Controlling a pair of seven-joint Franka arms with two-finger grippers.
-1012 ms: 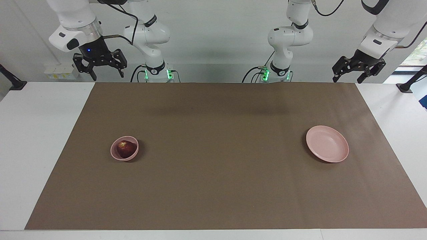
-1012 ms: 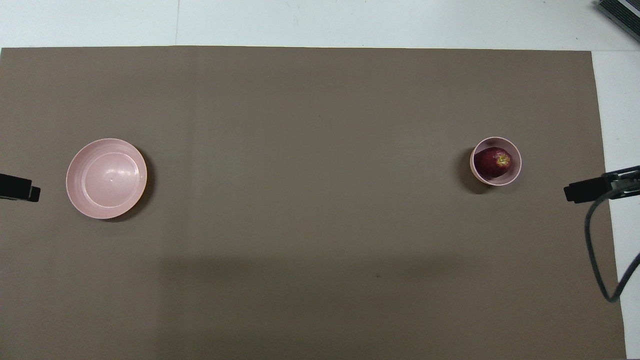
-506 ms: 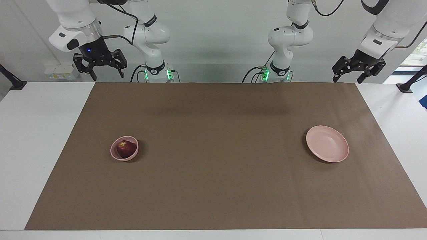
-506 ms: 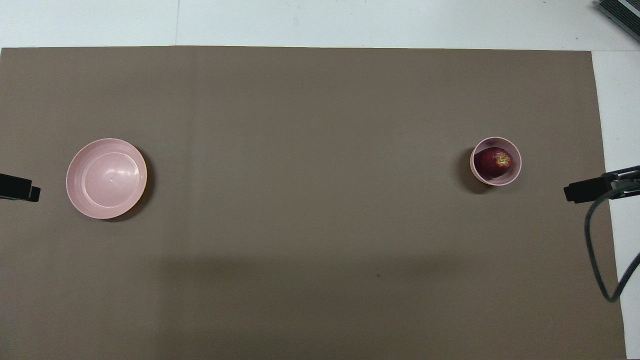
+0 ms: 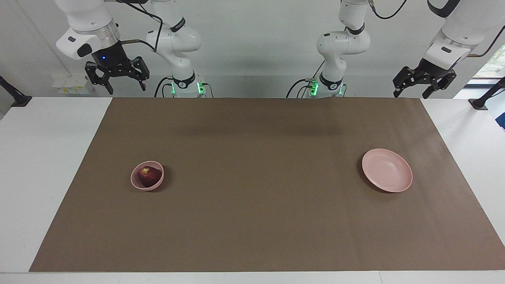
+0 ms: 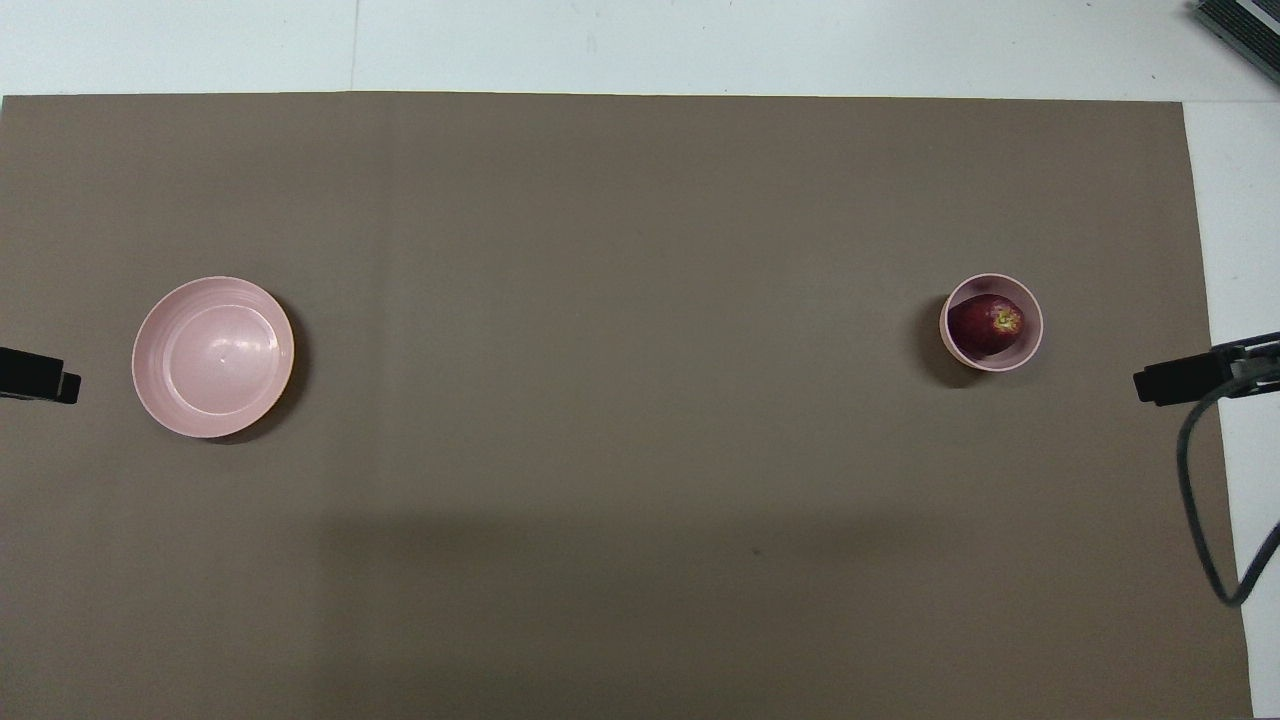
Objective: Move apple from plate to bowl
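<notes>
The dark red apple [image 5: 150, 176] [image 6: 986, 323] lies inside the small deep pink bowl [image 5: 136, 183] [image 6: 1035, 345] toward the right arm's end of the table. The wide pink plate [image 5: 387, 170] [image 6: 213, 357] is bare toward the left arm's end. My right gripper [image 5: 126, 87] is open and empty, raised high over the mat's right side, well away from the bowl. My left gripper [image 5: 411, 94] is open and empty, raised over the mat's left side, away from the plate. In the overhead view only their tips show, the right [image 6: 1180, 378] and the left [image 6: 40, 375].
A brown mat [image 5: 252, 221] covers most of the white table [image 5: 43, 165]. A black cable [image 6: 1205, 520] hangs from the right arm at the mat's edge. A dark device [image 6: 1240, 25] sits at the table's corner farthest from the robots.
My right gripper has barely moved. The apple, bowl, plate and left arm have not moved.
</notes>
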